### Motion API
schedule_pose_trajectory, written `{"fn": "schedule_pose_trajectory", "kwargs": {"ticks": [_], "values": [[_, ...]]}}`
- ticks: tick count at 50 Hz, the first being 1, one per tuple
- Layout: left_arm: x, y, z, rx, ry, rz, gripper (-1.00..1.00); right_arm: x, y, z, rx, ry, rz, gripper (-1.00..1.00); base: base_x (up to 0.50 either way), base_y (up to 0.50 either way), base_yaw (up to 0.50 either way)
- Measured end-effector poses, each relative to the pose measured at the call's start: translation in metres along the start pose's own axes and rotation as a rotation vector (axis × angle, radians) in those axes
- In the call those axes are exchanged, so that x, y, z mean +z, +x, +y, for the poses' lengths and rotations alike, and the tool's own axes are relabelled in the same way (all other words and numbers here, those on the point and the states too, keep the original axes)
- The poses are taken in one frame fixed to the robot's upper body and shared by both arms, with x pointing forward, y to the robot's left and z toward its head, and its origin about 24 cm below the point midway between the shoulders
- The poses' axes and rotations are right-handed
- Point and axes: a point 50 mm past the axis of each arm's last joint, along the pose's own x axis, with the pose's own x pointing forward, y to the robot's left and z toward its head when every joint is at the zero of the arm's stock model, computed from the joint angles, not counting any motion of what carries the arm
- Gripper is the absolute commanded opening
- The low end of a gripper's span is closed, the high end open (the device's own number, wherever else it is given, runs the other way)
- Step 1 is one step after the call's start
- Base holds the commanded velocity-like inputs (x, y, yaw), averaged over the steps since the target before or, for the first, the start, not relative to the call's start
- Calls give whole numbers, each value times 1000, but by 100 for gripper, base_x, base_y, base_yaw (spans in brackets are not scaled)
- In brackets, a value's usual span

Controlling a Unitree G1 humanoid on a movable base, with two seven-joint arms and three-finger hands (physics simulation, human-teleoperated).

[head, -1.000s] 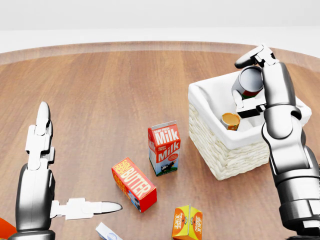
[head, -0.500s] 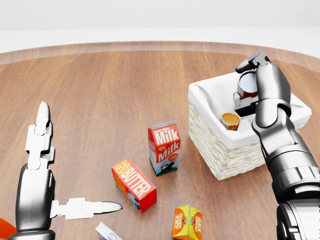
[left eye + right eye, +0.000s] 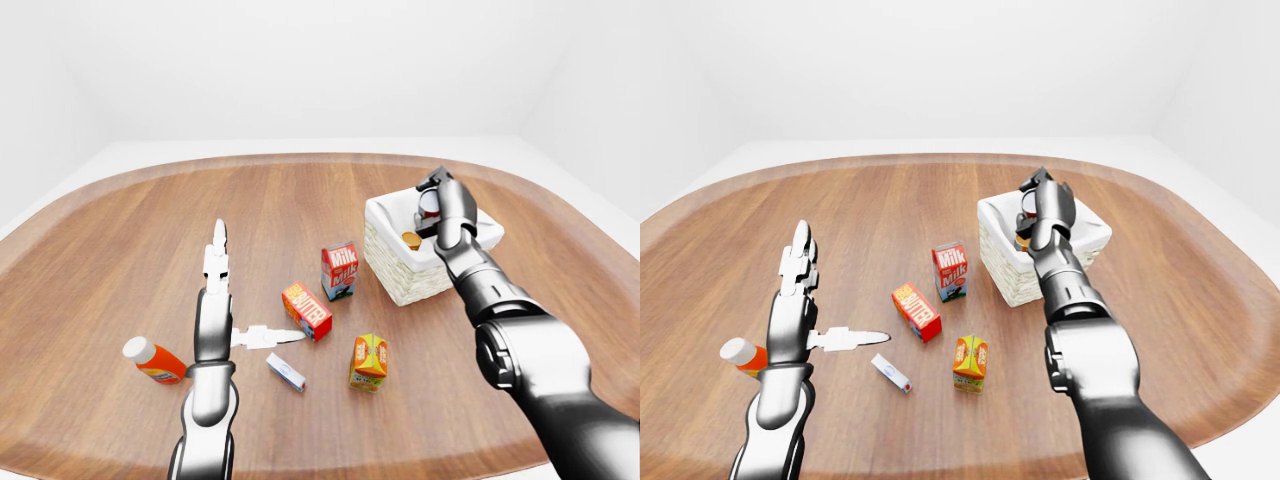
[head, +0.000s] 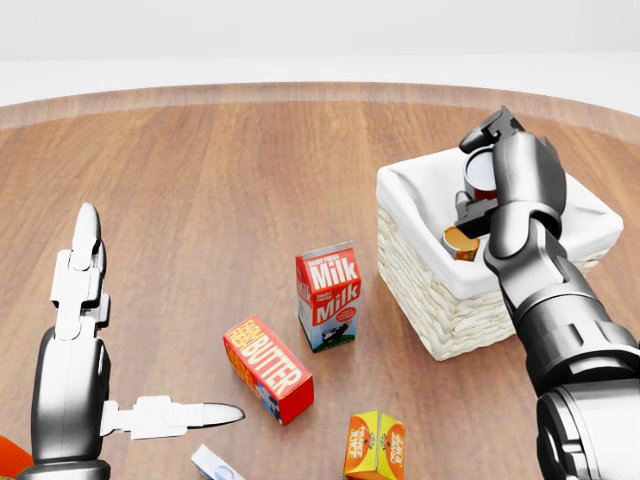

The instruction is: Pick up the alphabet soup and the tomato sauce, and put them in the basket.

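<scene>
Clutter on a wooden table (image 4: pixel 220 170)

In the head view a milk carton (image 4: pixel 329 296) stands upright near the middle, with a red butter box (image 4: pixel 268 368) lying just below and left of it. An orange carton (image 4: pixel 375 446) sits at the bottom edge. In the left-eye view a small white box (image 3: pixel 286 372) lies beside the butter, and an orange bottle (image 3: pixel 153 361) lies farther left.

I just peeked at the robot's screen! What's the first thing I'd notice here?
Most likely the big silver right hand, reaching into the white basket at the head view's right with a can in its fingers. After that, the red milk carton and the butter box near the middle of the wooden table. The left hand is spread open at lower left.
</scene>
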Motion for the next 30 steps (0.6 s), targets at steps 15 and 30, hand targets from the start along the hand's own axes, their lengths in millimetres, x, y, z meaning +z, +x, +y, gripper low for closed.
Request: {"fn": "schedule_pose_trajectory", "kwargs": {"ticks": [15, 30], "values": [[0, 1, 0, 0, -1, 1, 100, -3, -3, 5, -6, -24, 8, -100, 0, 0, 0], [0, 1, 0, 0, -2, -1, 100, -9, -7, 10, -2, -39, 21, -100, 0, 0, 0]]}}
